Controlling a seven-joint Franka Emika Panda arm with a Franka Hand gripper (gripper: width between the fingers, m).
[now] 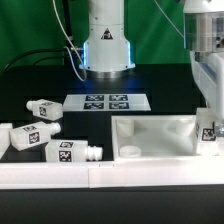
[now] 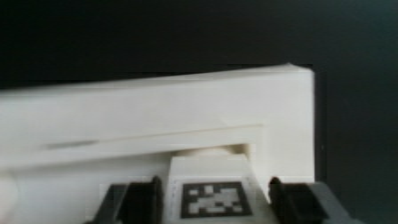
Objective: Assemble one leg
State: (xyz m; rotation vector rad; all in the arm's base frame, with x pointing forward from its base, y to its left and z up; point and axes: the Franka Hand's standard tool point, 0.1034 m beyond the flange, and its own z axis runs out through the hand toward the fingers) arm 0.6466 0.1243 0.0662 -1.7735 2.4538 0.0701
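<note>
My gripper [image 1: 207,128] is at the exterior view's right, shut on one leg [image 1: 207,133], a small white block with a black-and-white tag. It holds the leg upright at the right end of the large white tray-like top [image 1: 160,140]. In the wrist view the leg [image 2: 214,196] sits between my two dark fingers [image 2: 132,202], just above the top's [image 2: 160,110] corner. The leg's peg is hidden. Three more legs lie at the exterior view's left: one at the back [image 1: 45,107], one further left [image 1: 25,137], one nearer the front [image 1: 68,151].
The marker board [image 1: 108,102] lies flat behind the top. The robot base [image 1: 105,45] stands at the back centre. A white rail [image 1: 100,178] runs along the front edge. A round corner hole [image 1: 130,152] shows in the top's near left corner.
</note>
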